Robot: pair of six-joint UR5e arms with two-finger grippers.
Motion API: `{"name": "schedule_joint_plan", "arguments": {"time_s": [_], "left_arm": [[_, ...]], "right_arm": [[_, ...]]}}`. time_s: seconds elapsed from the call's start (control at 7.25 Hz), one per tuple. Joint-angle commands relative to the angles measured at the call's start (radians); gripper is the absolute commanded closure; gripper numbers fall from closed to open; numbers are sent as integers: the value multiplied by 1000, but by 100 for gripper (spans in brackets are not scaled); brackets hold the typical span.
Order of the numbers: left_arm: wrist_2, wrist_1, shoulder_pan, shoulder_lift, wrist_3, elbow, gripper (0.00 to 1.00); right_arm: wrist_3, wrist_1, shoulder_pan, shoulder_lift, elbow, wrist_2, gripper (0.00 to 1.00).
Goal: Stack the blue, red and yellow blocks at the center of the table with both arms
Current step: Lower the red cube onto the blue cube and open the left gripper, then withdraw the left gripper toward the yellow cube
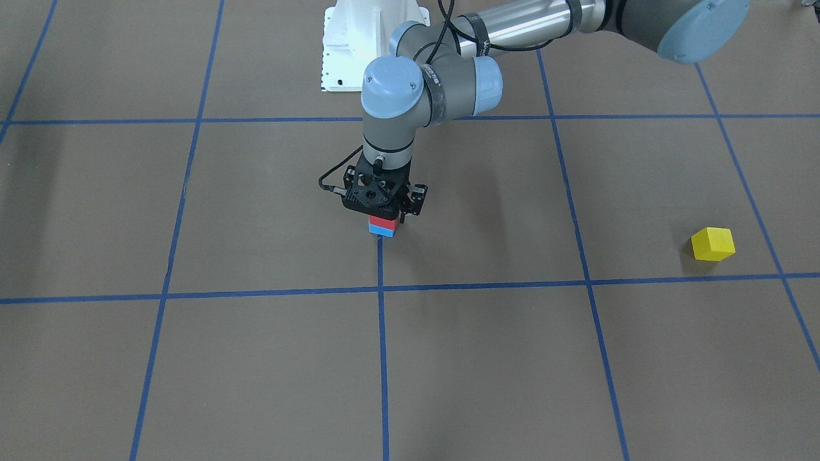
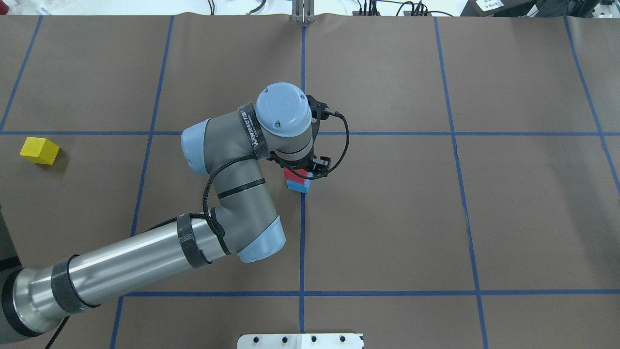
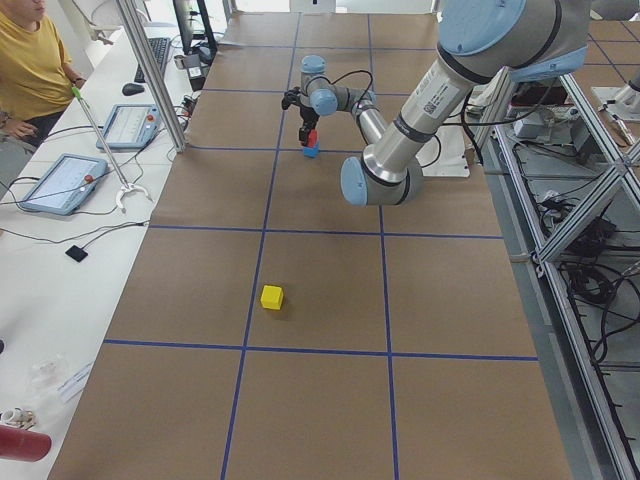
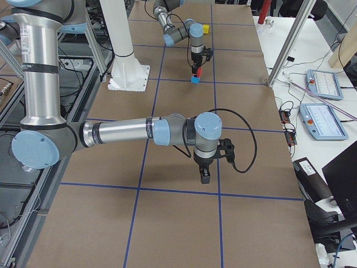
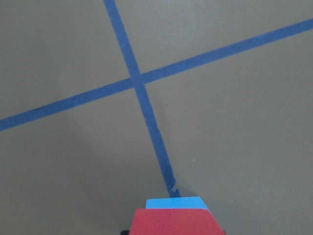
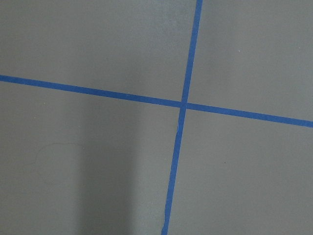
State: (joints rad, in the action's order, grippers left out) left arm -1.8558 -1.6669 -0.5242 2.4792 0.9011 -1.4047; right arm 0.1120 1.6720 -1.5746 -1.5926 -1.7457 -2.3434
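Note:
A red block (image 1: 382, 221) sits on a blue block (image 1: 384, 231) at the table's centre, on a blue tape line. My left gripper (image 1: 384, 214) points straight down over the stack, and its fingers (image 1: 403, 216) are opening away from the red block's sides. The left wrist view shows the red block (image 5: 177, 221) close below, with the blue block (image 5: 175, 202) under it. A yellow block (image 2: 39, 150) lies alone far to my left, also seen in the front view (image 1: 712, 244). My right gripper (image 4: 205, 176) hangs low over bare table and shows only in the exterior right view, so I cannot tell whether it is open or shut.
Brown paper with a blue tape grid (image 2: 302, 242) covers the table. The white robot base plate (image 1: 375, 45) stands at my edge of the table. Operator tablets (image 3: 65, 180) and a person sit beyond the far edge.

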Motion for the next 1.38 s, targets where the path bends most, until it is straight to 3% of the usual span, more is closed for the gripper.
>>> {"name": "schedule_joint_plan", "arguments": {"time_s": [0.0,0.14,0.28,0.55,0.97,1.24], "left_arm": [[-26,50,-52,-5,2,-66,1],[-131,97,-129,-67,-10,-147,1],[-216,98,-204,-195,-23,-262,1],[-240,81,-336,-424,-171,-362,1],[-336,52,-598,-703,-538,-344,0],[-336,-176,-657,-825,-651,-210,0]], "right_arm": [[0,0,1,2,0,-1,0],[0,0,-1,2,0,-2,0],[0,0,1,2,0,-2,0],[0,0,1,3,2,-4,0],[0,0,-1,5,0,-4,0],[0,0,1,5,-2,-4,0]]}}
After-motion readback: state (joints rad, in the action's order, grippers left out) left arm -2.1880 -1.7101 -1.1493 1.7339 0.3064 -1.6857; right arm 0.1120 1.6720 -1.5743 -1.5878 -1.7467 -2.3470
